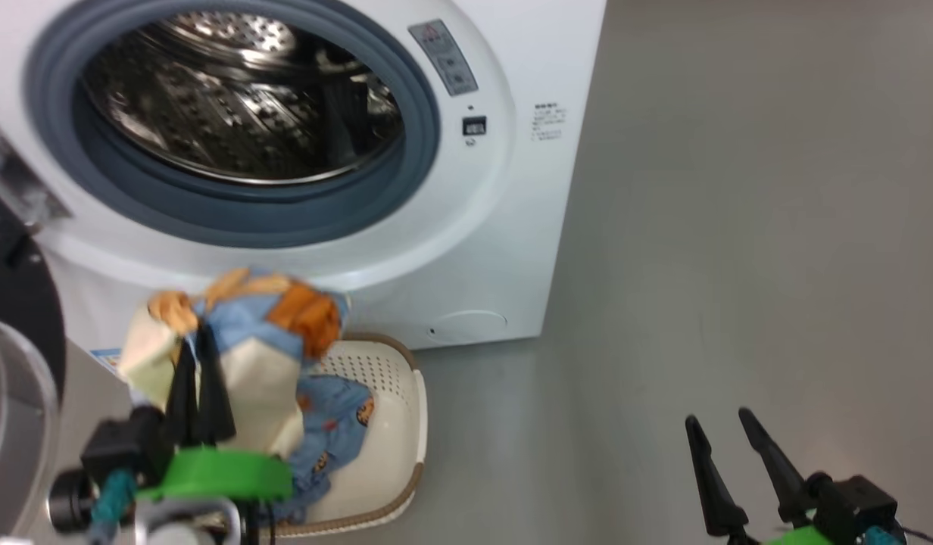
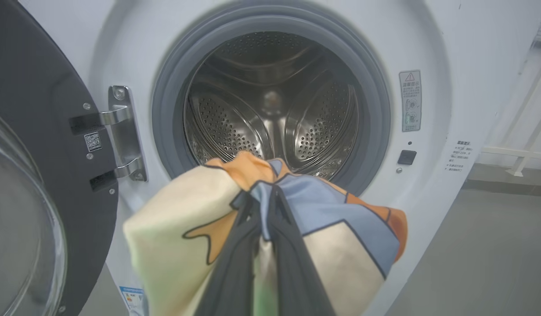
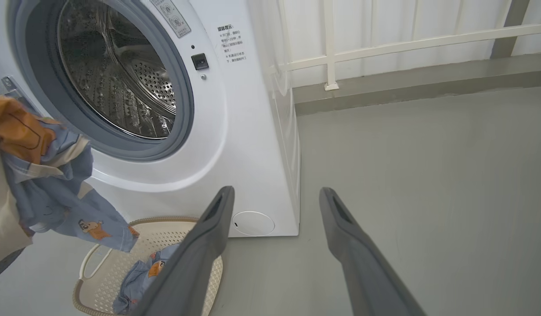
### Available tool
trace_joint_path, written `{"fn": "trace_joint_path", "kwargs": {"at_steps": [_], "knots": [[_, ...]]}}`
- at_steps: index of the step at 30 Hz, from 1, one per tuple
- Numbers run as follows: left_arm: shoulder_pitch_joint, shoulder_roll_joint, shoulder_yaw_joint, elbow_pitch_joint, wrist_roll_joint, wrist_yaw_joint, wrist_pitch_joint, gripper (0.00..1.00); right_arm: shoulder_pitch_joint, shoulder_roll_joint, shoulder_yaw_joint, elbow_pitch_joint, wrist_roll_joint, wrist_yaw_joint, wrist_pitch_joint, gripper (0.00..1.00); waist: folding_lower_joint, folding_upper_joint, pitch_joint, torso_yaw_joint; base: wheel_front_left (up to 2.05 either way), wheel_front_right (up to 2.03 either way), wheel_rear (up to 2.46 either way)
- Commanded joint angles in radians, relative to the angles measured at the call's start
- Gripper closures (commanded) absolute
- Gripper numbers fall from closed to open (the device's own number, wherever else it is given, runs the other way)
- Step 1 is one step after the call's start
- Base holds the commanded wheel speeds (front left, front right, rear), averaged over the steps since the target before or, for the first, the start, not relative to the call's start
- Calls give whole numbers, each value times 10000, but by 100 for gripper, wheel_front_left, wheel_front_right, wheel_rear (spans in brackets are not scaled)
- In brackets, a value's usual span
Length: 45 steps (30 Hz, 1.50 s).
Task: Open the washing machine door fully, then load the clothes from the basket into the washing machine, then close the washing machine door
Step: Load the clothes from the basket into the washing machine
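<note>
Occlusion and cut-off: left gripper has its two long dark fingers clamped together on a fold of the cream soft garment with blue-and-orange cartoon print, with the fingertips buried in cloth; the bunched garment hangs clear of the floor, just below the drum opening and above the small cream perforated plastic basket with brown woven-look rim; the head view is motion-blurred, so the print detail there is unreadable; the light blue garment with small orange prints lies crumpled in the basket, and the right wrist view shows light blue cloth hanging from the lifted bundle; whether the two pieces join cannot be told; the large round door with glossy black rim and bulging clear glass centre is swung open to the left, cut off by the frame edge, on its metal hinge; the big white boxy front-loading washing machine shows a smooth grey rubber seal around a perforated steel drum with raised ribs; right gripper hangs over the smooth grey floor, well apart from the basket, jaws spread and holding nothing
</note>
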Motion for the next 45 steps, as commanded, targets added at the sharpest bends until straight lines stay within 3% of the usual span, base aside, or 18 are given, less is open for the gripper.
{"fn": "trace_joint_path", "kwargs": {"at_steps": [1,7,14,31,38,45], "knots": [[-855,154,392,-124,155,-52,-135,100,-486,-26,323,-236,125,16,-48,0,0,0,919,-696,0,0,0],[-3073,647,779,811,373,-74,-135,100,-1139,2,599,-179,648,16,-48,0,0,0,2051,-1471,0,0,0],[-5575,1174,1205,2906,497,-139,-135,100,-1661,5,992,49,1015,16,-48,0,0,0,2913,-2141,0,0,0],[-10199,3222,1744,7144,1360,-185,-136,100,-2294,6,1764,138,1198,16,-48,0,0,0,4862,-3465,0,0,0],[-11586,3647,1740,7530,1490,-374,-136,100,-2292,6,2022,68,1288,16,-48,0,0,0,5462,-3712,0,0,0],[-12798,4048,1808,7078,1587,-569,-136,100,-2188,6,2045,-227,1405,16,-48,0,0,0,5908,-3962,0,0,0]]}}
